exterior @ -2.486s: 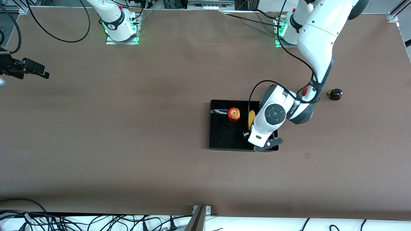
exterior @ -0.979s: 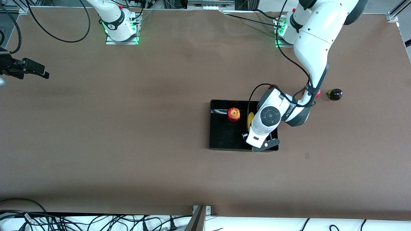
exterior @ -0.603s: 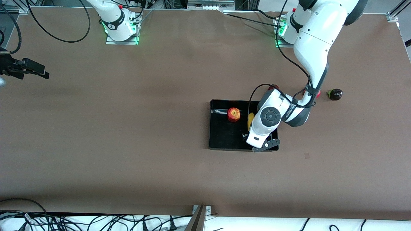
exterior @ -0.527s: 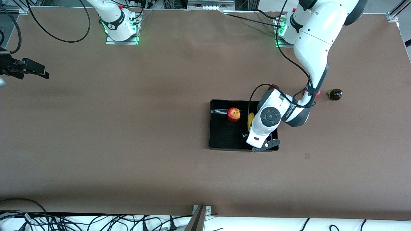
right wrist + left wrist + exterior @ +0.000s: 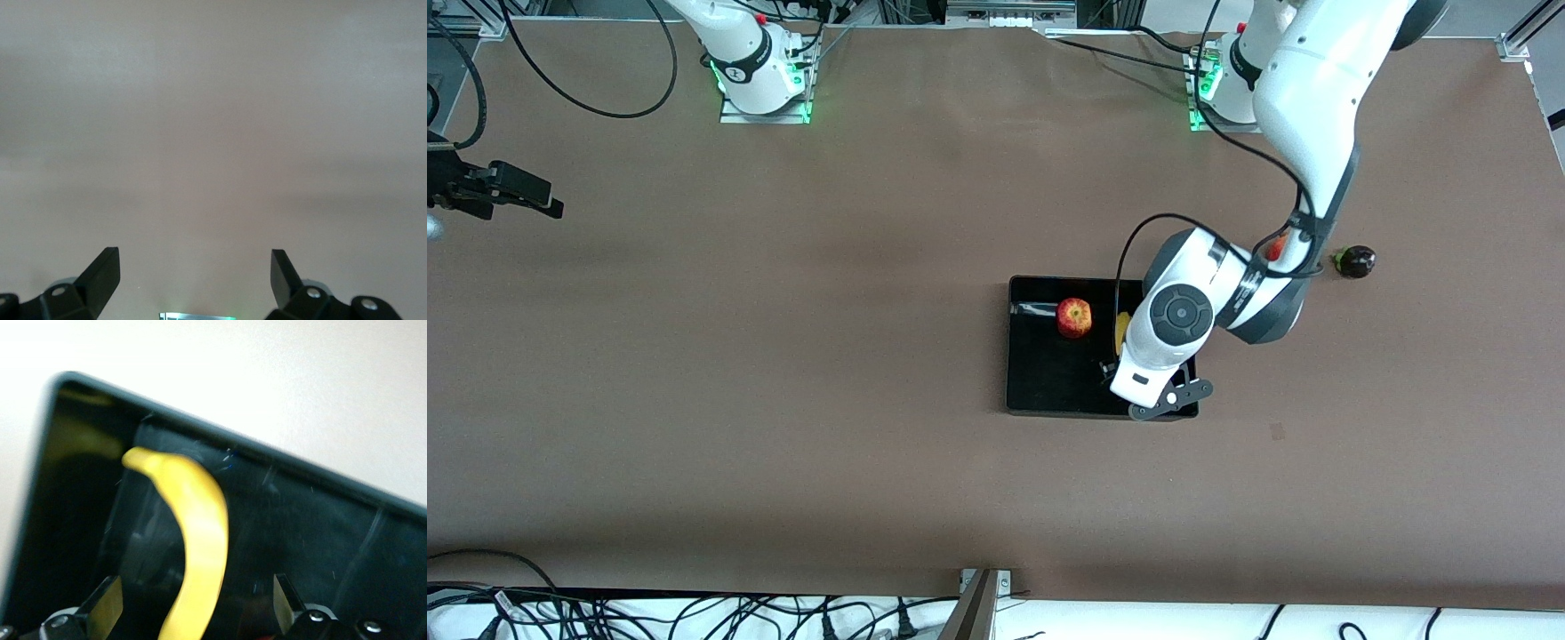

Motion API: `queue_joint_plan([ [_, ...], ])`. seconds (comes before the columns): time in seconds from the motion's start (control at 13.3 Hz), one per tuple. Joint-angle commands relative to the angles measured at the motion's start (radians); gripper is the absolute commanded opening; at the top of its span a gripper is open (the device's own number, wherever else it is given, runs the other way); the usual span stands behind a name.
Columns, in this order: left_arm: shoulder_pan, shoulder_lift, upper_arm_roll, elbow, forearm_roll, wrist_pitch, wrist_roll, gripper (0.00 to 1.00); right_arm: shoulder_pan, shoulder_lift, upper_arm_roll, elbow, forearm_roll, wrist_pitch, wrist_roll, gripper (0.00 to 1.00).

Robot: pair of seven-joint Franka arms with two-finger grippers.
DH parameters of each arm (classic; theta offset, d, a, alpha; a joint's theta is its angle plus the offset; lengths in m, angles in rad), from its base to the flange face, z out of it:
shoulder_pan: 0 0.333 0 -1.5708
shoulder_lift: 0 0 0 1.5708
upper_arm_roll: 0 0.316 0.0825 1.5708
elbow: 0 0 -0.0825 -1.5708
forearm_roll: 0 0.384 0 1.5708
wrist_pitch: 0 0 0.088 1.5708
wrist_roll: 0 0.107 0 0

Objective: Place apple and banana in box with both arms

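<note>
One apple [image 5: 1074, 317] and one banana [image 5: 197, 540] lie in the box [image 5: 1049, 391]; left gripper [image 5: 197, 610] — spread wide — over the banana; right gripper [image 5: 195, 277] waits, wide too.

I'm looking at two glossy white arms with dark grey joint bands; the left arm [image 5: 1316, 89] is showing a round grey cap with a ringed centre. Black cables are looping along its links. Both bases are glowing green. Fingers [image 5: 100, 273] are matte black, screws showing.
</note>
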Motion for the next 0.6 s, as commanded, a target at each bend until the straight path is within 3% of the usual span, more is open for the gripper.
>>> queue_joint_plan([
  [0.0,0.005,-0.112,0.008,-0.002,-0.029,-0.135,0.012,1.0,0.002,0.003,-0.001,0.014,0.009,-0.005,0.001,1.0],
  [0.53,0.174,-0.377,0.012,0.01,-0.141,-0.373,0.341,1.0,0.002,0.003,-0.001,0.014,0.009,-0.005,-0.001,1.0],
])
